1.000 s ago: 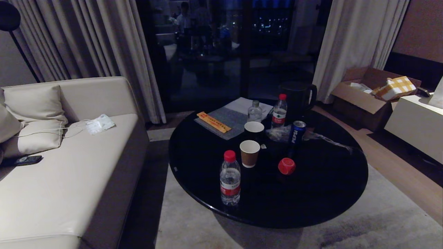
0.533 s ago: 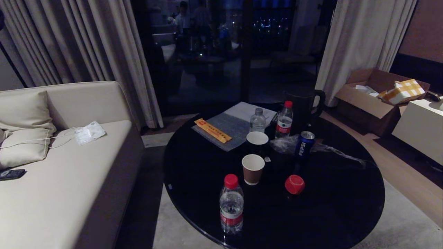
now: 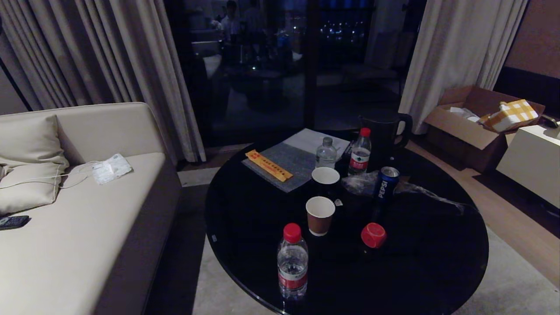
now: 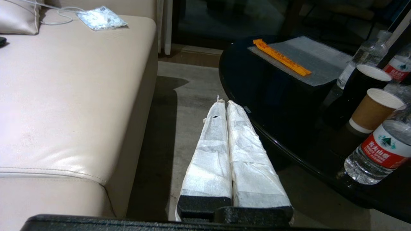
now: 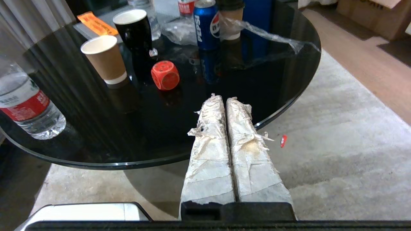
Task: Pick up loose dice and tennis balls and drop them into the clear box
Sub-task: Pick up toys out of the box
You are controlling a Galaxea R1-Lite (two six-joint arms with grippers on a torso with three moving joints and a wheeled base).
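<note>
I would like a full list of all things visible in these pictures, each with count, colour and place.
die: 1, red, table front
table: 1, black, round, centre
water bottles: 3, clear, one front, two back
paper cups: 2, brown and black, table middle
Pepsi can: 1, blue, behind die
kettle: 1, black, table back
sofa: 1, beige, left
cardboard box: 1, brown, right floor
left gripper: shut, beside table
right gripper: shut, at table edge

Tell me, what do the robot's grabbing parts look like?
Each end effector is a pair of long flat fingers wrapped in whitish tape, set in a black base. The left end effector has cleaner wrapping with a loose end at the tip; the right end effector is frayed and stained brownish.
</note>
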